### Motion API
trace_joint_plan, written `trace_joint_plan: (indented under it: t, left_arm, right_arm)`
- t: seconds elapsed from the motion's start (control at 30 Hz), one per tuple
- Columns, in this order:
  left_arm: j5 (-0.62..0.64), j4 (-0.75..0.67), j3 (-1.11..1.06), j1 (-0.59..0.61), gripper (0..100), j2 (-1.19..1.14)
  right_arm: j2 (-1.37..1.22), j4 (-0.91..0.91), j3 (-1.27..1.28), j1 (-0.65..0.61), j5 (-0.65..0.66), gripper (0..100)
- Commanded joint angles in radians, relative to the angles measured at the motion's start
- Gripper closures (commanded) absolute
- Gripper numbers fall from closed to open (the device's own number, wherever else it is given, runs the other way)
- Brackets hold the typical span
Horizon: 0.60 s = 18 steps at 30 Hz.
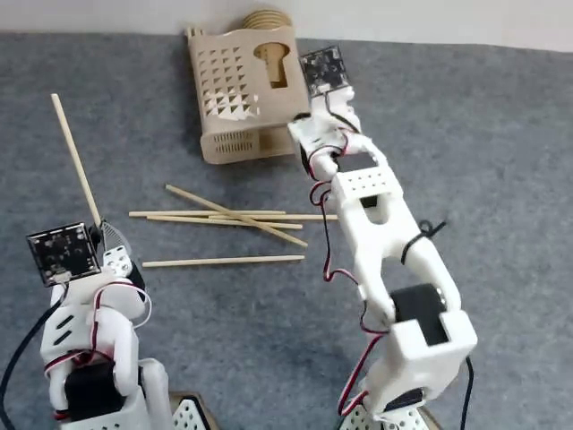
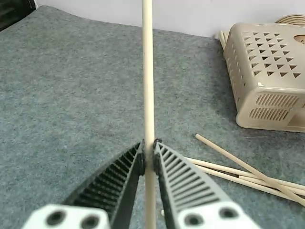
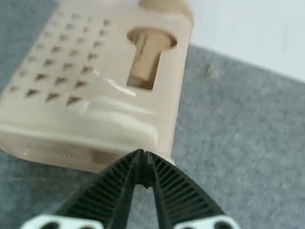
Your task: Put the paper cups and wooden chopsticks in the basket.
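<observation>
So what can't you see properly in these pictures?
Inside of the beige perforated plastic basket: high view, its own wall hides it.
Most of the ribbed tan round thing behind it: high view, basket covers it.
Far end of the thin wooden chopstick in the left gripper: left wrist view, cut off by the edge.

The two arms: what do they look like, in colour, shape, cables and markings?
Both the left arm and the right arm are built of white plastic shells around black motor blocks, with thin red and black cables looping along them. Each wrist carries a small square black board. The left claw and the right claw are black, with a ribbed triangular lattice, on white bases.
</observation>
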State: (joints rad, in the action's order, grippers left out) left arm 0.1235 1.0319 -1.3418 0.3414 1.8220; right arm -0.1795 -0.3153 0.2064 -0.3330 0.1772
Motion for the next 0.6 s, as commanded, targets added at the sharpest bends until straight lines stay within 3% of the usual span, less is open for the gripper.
trace_joint_plan:
  t: [0.0, 0.2, 0.57]
  left_arm:
    - [0.005, -0.012, 0.005, 0.019, 99, 0.001]
    - [0.003, -0.020, -0.015, 0.019, 99, 0.001]
    - [0.003, -0.018, -0.015, 0.019, 99, 0.001]
  right_arm:
    - [-0.001, 0.041, -0.061, -0.018, 0.006, 99.3]
    - [-0.085, 0.165, -0.128, -0.044, 0.006, 99.3]
    - [-0.392, 0.173, -0.394, -0.093, 0.011, 99.3]
